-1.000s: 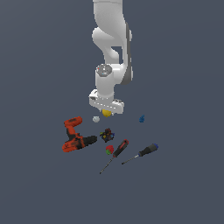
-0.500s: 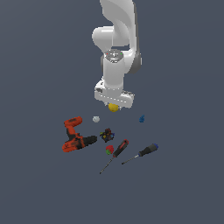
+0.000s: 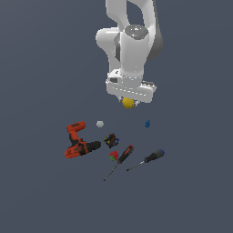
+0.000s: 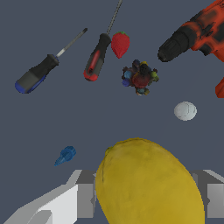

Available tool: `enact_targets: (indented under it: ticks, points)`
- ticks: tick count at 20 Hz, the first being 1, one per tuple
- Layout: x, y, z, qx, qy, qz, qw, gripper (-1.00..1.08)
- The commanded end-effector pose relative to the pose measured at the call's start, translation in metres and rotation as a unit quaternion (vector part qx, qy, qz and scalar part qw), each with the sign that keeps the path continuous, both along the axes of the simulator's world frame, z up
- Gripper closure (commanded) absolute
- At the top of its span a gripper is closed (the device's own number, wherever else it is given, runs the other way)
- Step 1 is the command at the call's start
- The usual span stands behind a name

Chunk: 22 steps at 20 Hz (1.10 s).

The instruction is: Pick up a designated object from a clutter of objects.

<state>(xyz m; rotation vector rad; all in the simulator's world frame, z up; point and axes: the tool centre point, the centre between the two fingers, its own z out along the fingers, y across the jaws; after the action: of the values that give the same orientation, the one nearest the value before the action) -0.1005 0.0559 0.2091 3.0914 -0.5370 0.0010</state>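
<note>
The yellow lemon [image 3: 128,103] hangs between my gripper's [image 3: 129,102] fingers, lifted well above the floor; in the wrist view it [image 4: 148,183] fills the space between the two grey fingers [image 4: 83,192]. The gripper is shut on it. Below lies the clutter: an orange-and-black drill [image 3: 78,141], a small white lump [image 3: 100,124], a dark multicoloured piece [image 3: 111,140], a red-and-green piece [image 3: 113,155], a red-handled screwdriver [image 3: 122,158], a black-and-blue-handled screwdriver [image 3: 149,159] and a small blue piece [image 3: 147,123].
In the wrist view the drill [image 4: 197,35], white lump [image 4: 185,110], multicoloured piece [image 4: 140,78], red-and-green piece [image 4: 120,43], both screwdrivers [image 4: 94,61] [image 4: 39,72] and the blue piece [image 4: 65,155] lie on the dark grey floor [image 3: 45,195].
The arm has risen and shifted toward the exterior view's right, carrying the yellow lemon higher above the clutter. The items on the floor have not moved.
</note>
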Motion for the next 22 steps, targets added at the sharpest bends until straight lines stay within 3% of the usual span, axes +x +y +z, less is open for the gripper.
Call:
enact_targets:
  ticks: [1, 22]
  points:
    - [0.004, 0.013, 0.022, 0.0, 0.0, 0.0, 1.0, 1.08]
    - [0.049, 0.118, 0.195, 0.002, 0.0, 0.0, 1.0, 1.08]
